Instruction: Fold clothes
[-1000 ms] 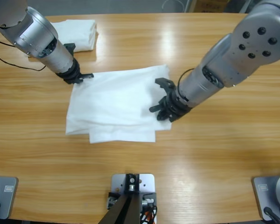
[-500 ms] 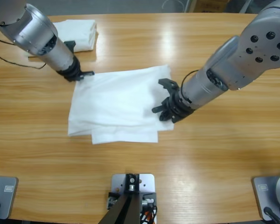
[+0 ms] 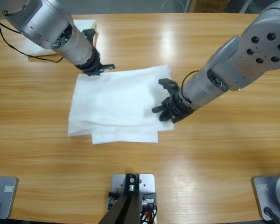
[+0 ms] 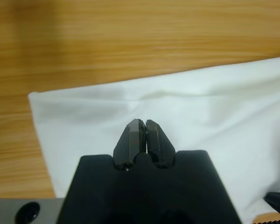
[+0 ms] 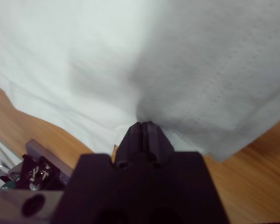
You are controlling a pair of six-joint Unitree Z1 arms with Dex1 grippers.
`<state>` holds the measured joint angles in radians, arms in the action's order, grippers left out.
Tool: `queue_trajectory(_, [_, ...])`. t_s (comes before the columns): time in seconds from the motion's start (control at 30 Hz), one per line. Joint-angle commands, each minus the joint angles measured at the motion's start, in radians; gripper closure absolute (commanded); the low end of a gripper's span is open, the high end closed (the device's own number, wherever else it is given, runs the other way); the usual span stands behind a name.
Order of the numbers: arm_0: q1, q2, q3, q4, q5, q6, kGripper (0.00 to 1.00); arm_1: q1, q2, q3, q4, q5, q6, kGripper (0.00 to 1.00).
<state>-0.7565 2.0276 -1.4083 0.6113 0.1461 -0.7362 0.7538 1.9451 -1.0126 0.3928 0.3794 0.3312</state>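
A white T-shirt (image 3: 116, 105) lies partly folded at the table's middle, a lower layer sticking out along its near edge. My left gripper (image 3: 101, 70) is at the shirt's far edge, a little right of its far left corner. In the left wrist view its jaws (image 4: 145, 123) are shut just over the cloth (image 4: 214, 102), and nothing shows between them. My right gripper (image 3: 162, 108) is at the shirt's right edge near the near right corner. In the right wrist view it (image 5: 144, 126) is shut, with the cloth (image 5: 84, 56) rising from its tip.
A folded stack of white clothes (image 3: 85, 23) sits at the far left of the table, mostly hidden behind the left arm. A black cable (image 3: 14, 35) hangs from the left arm there. Bare wooden table (image 3: 214, 154) lies to the right of and in front of the shirt.
My left gripper has left the shirt's far left corner and moved right along the far edge. Earlier the shirt shifted slightly right with the right gripper, which has since held still.
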Motion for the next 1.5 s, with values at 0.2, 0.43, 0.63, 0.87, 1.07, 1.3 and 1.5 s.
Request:
queue_trajectory(0.2, [0.096,0.16,0.081,0.057,0.015,-0.033,1.0,0.007,0.037,0.069,-0.012,-0.022,0.011,1.0])
queue_trajectory(0.43, [0.138,0.182,0.081,0.068,0.006,-0.035,1.0,0.007,0.028,0.071,-0.012,-0.023,0.012,1.0])
queue_trajectory(0.63, [0.224,0.152,0.082,0.079,0.025,-0.019,1.0,0.007,0.041,0.085,-0.011,-0.023,0.012,1.0])
queue_trajectory(0.87, [0.253,0.129,0.086,0.08,0.033,-0.012,1.0,0.007,0.057,0.082,-0.014,-0.02,0.012,1.0])
queue_trajectory(1.07, [0.259,-0.042,0.042,0.076,0.041,0.042,1.0,0.007,0.034,0.087,-0.034,-0.031,0.007,1.0])
queue_trajectory(1.3, [0.276,-0.283,0.206,0.12,-0.026,0.038,1.0,0.009,-0.118,0.058,-0.029,-0.15,0.055,0.009])
queue_trajectory(1.5, [0.279,-0.457,0.532,-0.108,-0.369,0.014,1.0,0.009,-0.244,-0.092,0.146,-0.161,0.055,0.0])
